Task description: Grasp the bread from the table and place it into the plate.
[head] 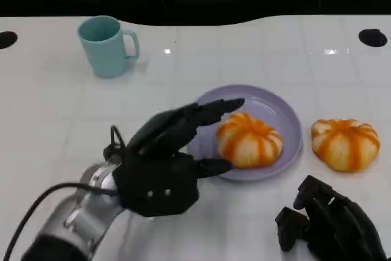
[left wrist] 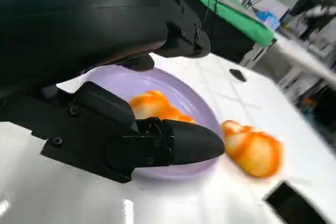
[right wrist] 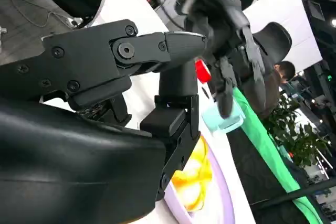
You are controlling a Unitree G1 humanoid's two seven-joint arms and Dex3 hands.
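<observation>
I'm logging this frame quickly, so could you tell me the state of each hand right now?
Left hand: open, fingers spread by the plate, holding nothing.
Right hand: low at the table's near edge; fingers curled, how far shut cannot be told; holding nothing.

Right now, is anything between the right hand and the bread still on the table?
Nothing visible: bare white table lies between the right hand and the orange-striped round bread beside the lilac plate.
</observation>
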